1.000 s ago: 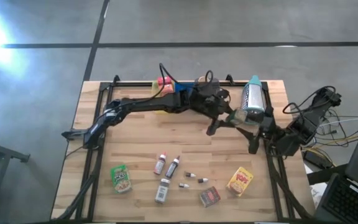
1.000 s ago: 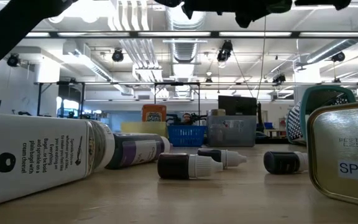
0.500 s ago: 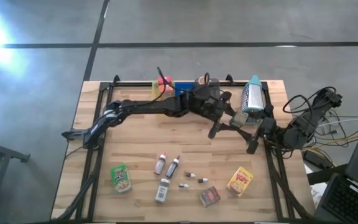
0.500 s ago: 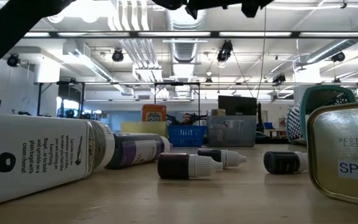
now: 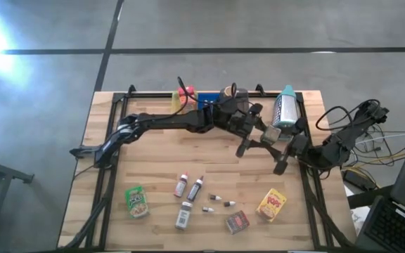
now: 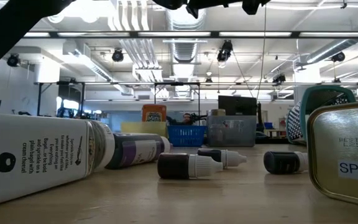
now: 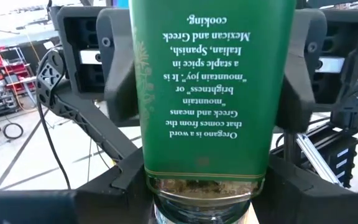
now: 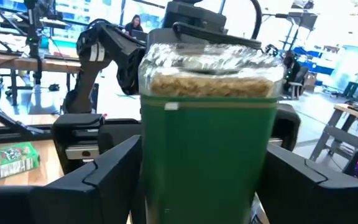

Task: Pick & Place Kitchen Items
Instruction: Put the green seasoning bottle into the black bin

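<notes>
- The table (image 5: pixel 153 161) is pale wooden planking inside a dark frame, standing on a grey concrete floor; the low view looks past it into a big workshop with ceiling ducts and strip lights.
- Along the table's far edge sit a yellow tray (image 5: pixel 179 96), a blue tray (image 5: pixel 204 98) and a grey tray (image 5: pixel 285 109).
- On the near half lie loose kitchen items: a green pouch (image 5: pixel 137 201), 2 slim dark bottles (image 5: pixel 195 187) lying side by side, a white-labelled jar (image 5: pixel 183 214), tiny vials (image 5: pixel 220 202), a dark spice tin (image 5: pixel 237 222) and a yellow snack box (image 5: pixel 272 204).
- In the low view the white-labelled jar lies on its side at the left, the vials in the middle, the spice tin at the right edge.
- A green-labelled oregano jar (image 7: pixel 205 87) is held in the air between both grippers, above the table's right middle, just in front of the silver grater.
- The left gripper (image 7: pixel 205 118) is clamped on the jar, 1 finger pressing each side of the green label.
- The right gripper (image 8: pixel 207 162) has its 2 fingers at either side of the same jar's body; I cannot tell whether they press on it or stand just off it.
- The left arm stretches from the left edge across the table's middle; the right arm reaches in from the right edge, wrist pointing at the left gripper.
</notes>
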Controlling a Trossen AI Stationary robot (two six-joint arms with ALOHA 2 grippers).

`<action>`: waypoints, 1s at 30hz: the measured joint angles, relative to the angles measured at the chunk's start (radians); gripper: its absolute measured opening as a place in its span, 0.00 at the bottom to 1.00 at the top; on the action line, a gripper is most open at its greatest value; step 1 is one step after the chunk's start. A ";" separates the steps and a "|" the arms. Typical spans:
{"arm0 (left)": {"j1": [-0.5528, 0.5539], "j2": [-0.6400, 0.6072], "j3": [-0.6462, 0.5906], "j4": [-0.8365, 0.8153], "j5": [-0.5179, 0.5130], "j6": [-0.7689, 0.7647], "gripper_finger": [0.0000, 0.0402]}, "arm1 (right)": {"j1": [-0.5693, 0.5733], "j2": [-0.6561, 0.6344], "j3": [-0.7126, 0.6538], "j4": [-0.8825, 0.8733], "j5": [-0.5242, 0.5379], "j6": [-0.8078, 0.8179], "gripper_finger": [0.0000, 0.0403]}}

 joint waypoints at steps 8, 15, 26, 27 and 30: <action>-0.003 0.002 0.000 -0.006 0.001 -0.003 0.53 | 0.001 0.000 0.000 0.000 0.000 -0.001 0.53; -0.003 0.002 0.000 -0.020 0.000 -0.054 0.54 | 0.001 -0.002 0.000 0.005 -0.001 0.004 0.49; 0.017 -0.073 0.002 -0.267 0.030 -0.074 0.68 | 0.002 -0.012 -0.001 -0.004 -0.008 -0.024 0.50; 0.022 -0.089 0.002 -0.310 0.028 -0.062 0.69 | 0.002 -0.016 -0.001 -0.005 -0.004 -0.025 0.49; 0.039 -0.134 0.000 -0.453 0.002 -0.059 0.69 | 0.002 -0.028 0.002 -0.008 0.013 -0.031 0.49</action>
